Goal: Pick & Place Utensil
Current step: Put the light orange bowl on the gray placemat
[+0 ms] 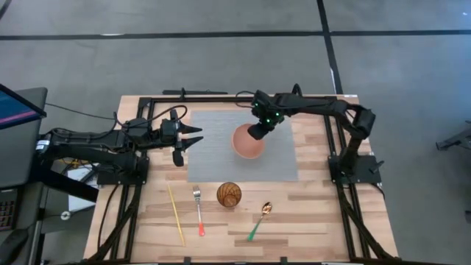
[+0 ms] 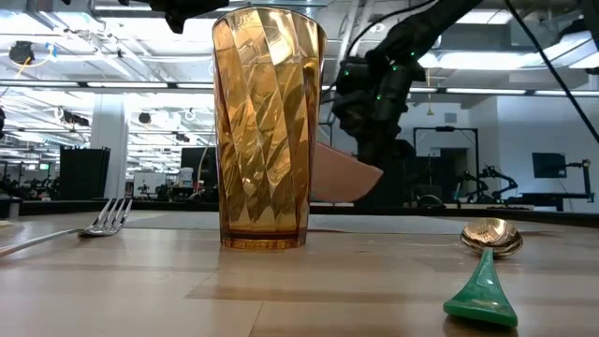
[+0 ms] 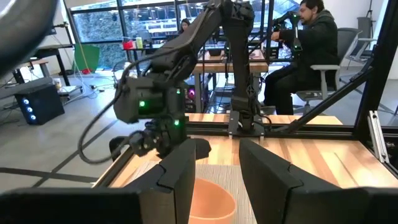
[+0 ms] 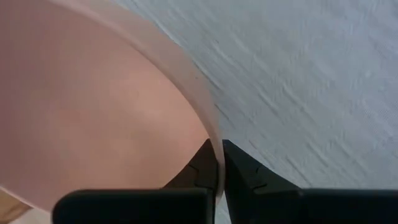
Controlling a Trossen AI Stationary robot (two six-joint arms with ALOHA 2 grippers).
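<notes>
Right hand (image 1: 257, 133) is pinching the rim of the pink bowl (image 1: 247, 142) over the grey mat (image 1: 221, 165), bowl tilted and lifted. The utensils are on the counter (image 1: 324, 221) well apart from that hand, out by the amber glass (image 1: 229, 194): fork (image 1: 198, 210) with a red handle tip, gold spoon (image 1: 261, 219) with a green handle, yellow chopstick (image 1: 175, 214). Left hand (image 1: 193, 138) hangs spread beside the mat

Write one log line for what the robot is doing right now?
right tool: shut on pink bowl rim, over grey mat | left tool: open, empty, waiting by mat | fork, spoon: untouched
</notes>
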